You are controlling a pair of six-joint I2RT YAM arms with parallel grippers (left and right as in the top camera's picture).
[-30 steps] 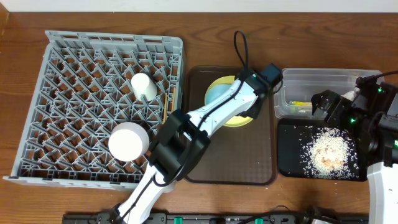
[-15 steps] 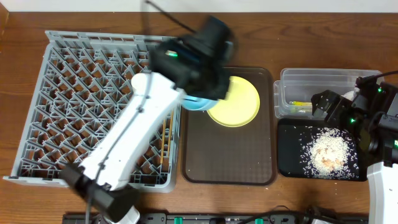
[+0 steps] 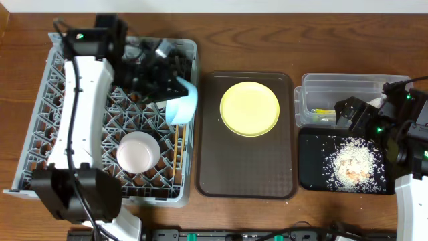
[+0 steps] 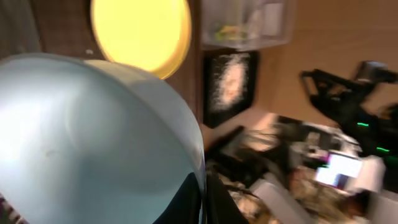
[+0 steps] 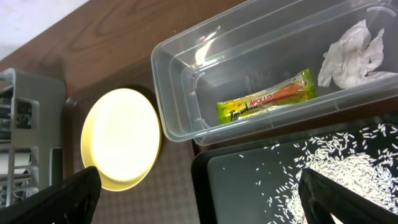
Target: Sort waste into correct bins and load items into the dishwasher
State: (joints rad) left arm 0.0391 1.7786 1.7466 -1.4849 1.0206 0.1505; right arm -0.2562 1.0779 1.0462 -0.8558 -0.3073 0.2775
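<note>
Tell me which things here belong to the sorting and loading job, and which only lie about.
Job: blue bowl, yellow plate, white bowl, chopsticks, dish rack, clear tub, black tray, rice, sachet, napkin.
Lying about: brown serving tray.

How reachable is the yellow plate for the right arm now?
Probably yes. Yellow plate lies bare on the brown tray. Right arm has its jaws open by the clear tub next to it; left arm is away over the dish rack.
</note>
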